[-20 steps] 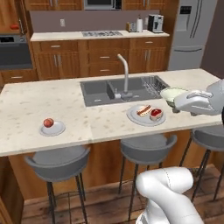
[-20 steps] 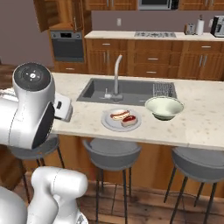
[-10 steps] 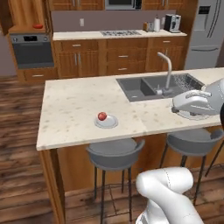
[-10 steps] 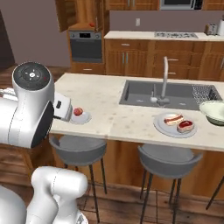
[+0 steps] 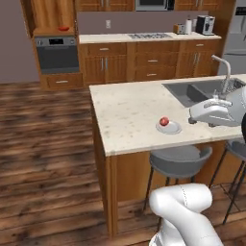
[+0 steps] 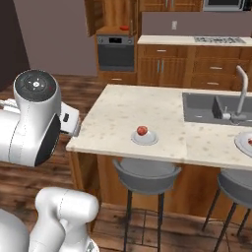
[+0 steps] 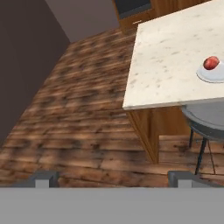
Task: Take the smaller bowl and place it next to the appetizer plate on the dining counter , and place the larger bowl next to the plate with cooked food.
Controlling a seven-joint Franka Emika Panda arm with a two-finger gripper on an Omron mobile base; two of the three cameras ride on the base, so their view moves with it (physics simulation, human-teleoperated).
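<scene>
The dining desk (image 5: pixel 129 110) runs from the centre toward the right, its near left corner jutting over the dark wood floor (image 7: pixel 83 109). The appetizer plate (image 5: pixel 168 127) sits near the desk's front edge, above a grey stool (image 5: pixel 177 161), with a small red fruit (image 5: pixel 164 121) on it; in the right base view the same plate (image 6: pixel 144 138) lies left of the inset sink (image 6: pixel 216 109) and its tall tap (image 6: pixel 241 93). At the far right edge of that view a sliver of the plate with cooked food (image 6: pixel 245 142) rests on the desk, well apart from the appetizer plate. A small red bowl-like object (image 5: pixel 63 28) sits in the far cabinet nook above the wall oven (image 5: pixel 56 53), too small to identify for certain. The gripper (image 7: pixel 114 178) hangs over the floor beside the desk's corner, its two dark tips spread wide with nothing between them.
</scene>
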